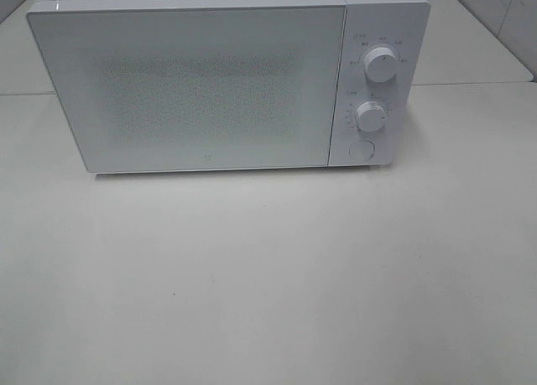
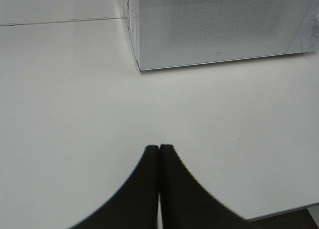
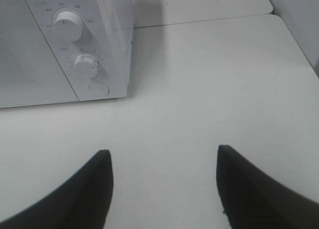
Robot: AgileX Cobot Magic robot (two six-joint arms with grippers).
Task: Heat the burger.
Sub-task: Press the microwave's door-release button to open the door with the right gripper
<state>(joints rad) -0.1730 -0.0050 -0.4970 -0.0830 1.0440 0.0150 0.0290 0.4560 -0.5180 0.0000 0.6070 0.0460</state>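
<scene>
Burger: not visible in any view. It is not on the open desk (image 1: pixel 268 276) and not in either claw. I cannot tell whether it is inside the oven.
Progress: the microwave (image 1: pixel 210 83) has its door (image 1: pixel 193 87) fully shut. My judgement is that either loading has not begun or the burger is already enclosed; the pictures do not settle which. No sign of heating shows, and the dial settings are too small to read.
Left claw (image 2: pixel 159 148): clenched, dark fingers pressed together, holding nothing, above bare desk near the oven's front left corner.
Right claw (image 3: pixel 163 153): released, fingers well apart and empty, above the desk in front of the control panel.
Microwave: a white, smooth-skinned box standing toward the far edge of the desk. The door is flat and glossy, with a fine dotted screen that hides the cavity.
Controls: upper knob (image 1: pixel 381 66) and lower knob (image 1: pixel 370 115), round white plastic, with a round push button (image 1: pixel 362 150) beneath them.
Desk: matt off-white, flat and plain.
</scene>
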